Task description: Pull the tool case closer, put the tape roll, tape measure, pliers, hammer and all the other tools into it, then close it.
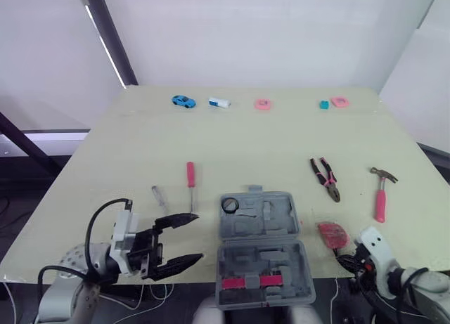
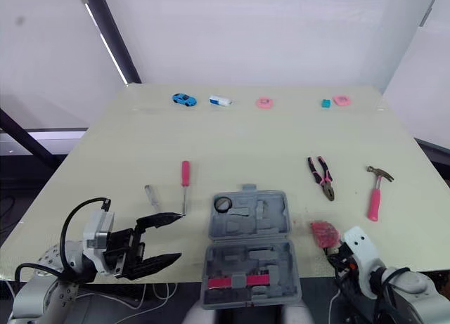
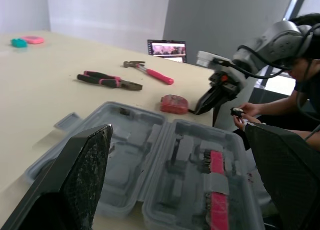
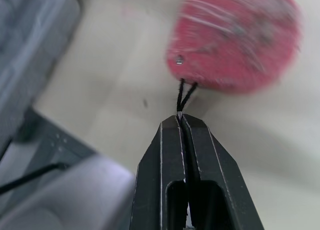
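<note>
The grey tool case (image 1: 261,248) lies open at the table's front edge, with a black tape roll (image 1: 230,204) in its far half and a pink-handled tool (image 1: 252,280) in its near half. Just left of the case, my left gripper (image 1: 181,238) is open and holds nothing. The red tape measure (image 4: 235,40) lies right of the case. My right gripper (image 4: 180,119) is shut on its black cord loop (image 4: 184,95). Pliers (image 1: 325,178) lie behind the tape measure, and a hammer (image 1: 380,194) lies farther right. A red screwdriver (image 1: 190,176) and a small screwdriver (image 1: 158,196) lie left of the case.
Small toys line the far edge: a blue car (image 1: 183,101), a white block (image 1: 219,102), a pink ring (image 1: 263,104), a teal block (image 1: 323,105) and a pink piece (image 1: 340,101). A person's hand (image 3: 247,110) shows beyond the table's right side.
</note>
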Tool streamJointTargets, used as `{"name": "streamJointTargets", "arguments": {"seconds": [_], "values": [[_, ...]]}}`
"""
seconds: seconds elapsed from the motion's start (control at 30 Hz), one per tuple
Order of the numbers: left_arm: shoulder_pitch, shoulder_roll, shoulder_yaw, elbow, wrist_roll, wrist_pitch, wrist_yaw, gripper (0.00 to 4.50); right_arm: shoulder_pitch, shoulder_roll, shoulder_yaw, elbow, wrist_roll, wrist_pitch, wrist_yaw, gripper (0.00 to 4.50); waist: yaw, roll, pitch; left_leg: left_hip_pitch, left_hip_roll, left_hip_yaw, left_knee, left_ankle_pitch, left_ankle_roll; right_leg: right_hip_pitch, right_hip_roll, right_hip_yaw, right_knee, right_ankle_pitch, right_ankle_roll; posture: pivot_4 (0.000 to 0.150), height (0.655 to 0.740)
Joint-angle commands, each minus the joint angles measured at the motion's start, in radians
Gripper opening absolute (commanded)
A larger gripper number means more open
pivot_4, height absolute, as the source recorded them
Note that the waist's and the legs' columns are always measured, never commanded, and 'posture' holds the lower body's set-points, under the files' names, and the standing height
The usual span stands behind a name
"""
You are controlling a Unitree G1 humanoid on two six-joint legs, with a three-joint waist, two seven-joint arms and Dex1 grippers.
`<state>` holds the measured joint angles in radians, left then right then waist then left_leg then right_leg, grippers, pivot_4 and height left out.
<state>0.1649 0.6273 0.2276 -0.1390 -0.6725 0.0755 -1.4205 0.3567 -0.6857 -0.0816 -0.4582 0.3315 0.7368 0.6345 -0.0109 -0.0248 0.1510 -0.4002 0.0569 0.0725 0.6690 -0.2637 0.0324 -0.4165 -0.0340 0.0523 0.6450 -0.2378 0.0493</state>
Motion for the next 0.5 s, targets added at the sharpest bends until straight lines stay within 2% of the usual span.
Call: {"name": "streamJointTargets", "arguments": {"seconds": [0.03, 0.5], "values": [[-0.003, -0.005, 0.011, -0.01, -0.019, -0.016, -0.008, 4.5, 0.022, -0.001, -0.003, 0.009, -0.002, -0.011, 0.007, 0.06, 0.0, 0.0, 0.0, 0.0, 0.0, 0.0, 0.0, 0.0, 0.0, 0.0, 0.0, 0.0, 0.0, 0.0, 0.0, 0.15, 0.74], [-0.057, -0.02, -0.033, 0.036, 0.007, -0.03, -0.014, 4.5, 0.024, 0.045, 0.024, 0.016, 0.007, -0.056, 0.012, 0.06, -0.003, -0.005, -0.003, 0.001, 0.001, 0.0, 0.0, 0.0, 0.0, 0.0, 0.001, 0.0, 0.0, 0.0, 0.0, 0.15, 0.74]]}}
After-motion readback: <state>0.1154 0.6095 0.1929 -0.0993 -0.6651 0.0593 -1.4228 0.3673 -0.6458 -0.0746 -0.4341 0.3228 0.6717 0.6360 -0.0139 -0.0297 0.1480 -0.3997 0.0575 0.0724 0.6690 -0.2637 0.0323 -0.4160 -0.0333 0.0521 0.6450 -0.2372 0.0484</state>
